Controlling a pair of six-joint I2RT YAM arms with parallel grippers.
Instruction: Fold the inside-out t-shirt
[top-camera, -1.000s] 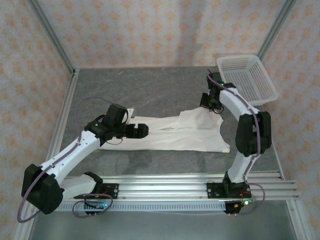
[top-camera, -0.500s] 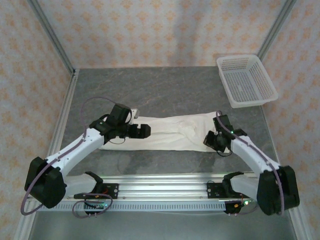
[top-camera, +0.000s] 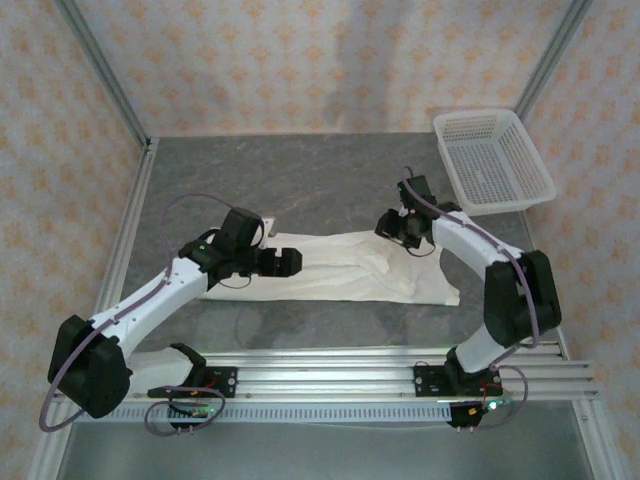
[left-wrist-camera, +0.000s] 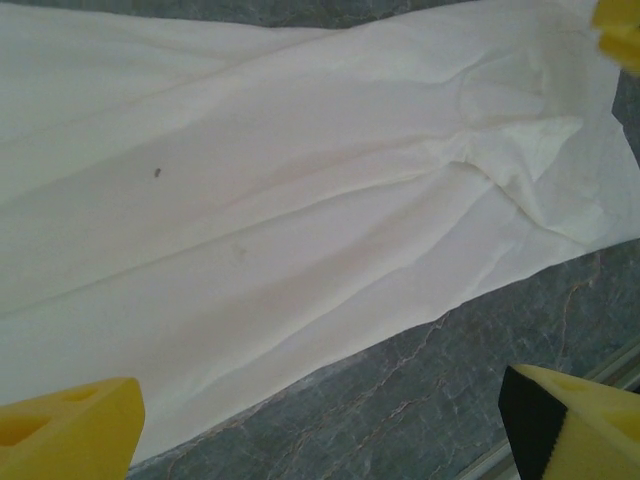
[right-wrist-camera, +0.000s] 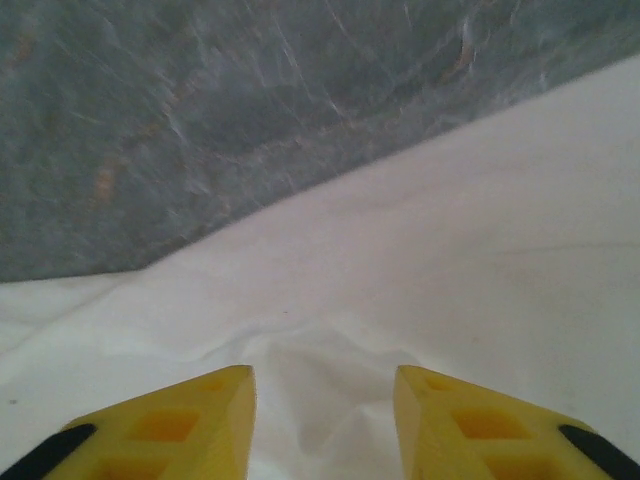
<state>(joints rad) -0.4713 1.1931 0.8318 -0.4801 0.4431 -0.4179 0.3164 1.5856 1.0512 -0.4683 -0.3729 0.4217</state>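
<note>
The inside-out t-shirt (top-camera: 340, 272) lay spread in a long, wrinkled band across the middle of the grey table (top-camera: 300, 180), between the two arms. The left fingers (top-camera: 288, 262) hung spread wide above its left half, gripping nothing, while the right fingers (top-camera: 388, 226) stood partly apart over the shirt's far edge near its right end, clamping nothing, with a small ridge of cloth lying between their yellow tips. A white mesh basket (top-camera: 495, 160) sat well apart from the shirt at the table's far right corner
</note>
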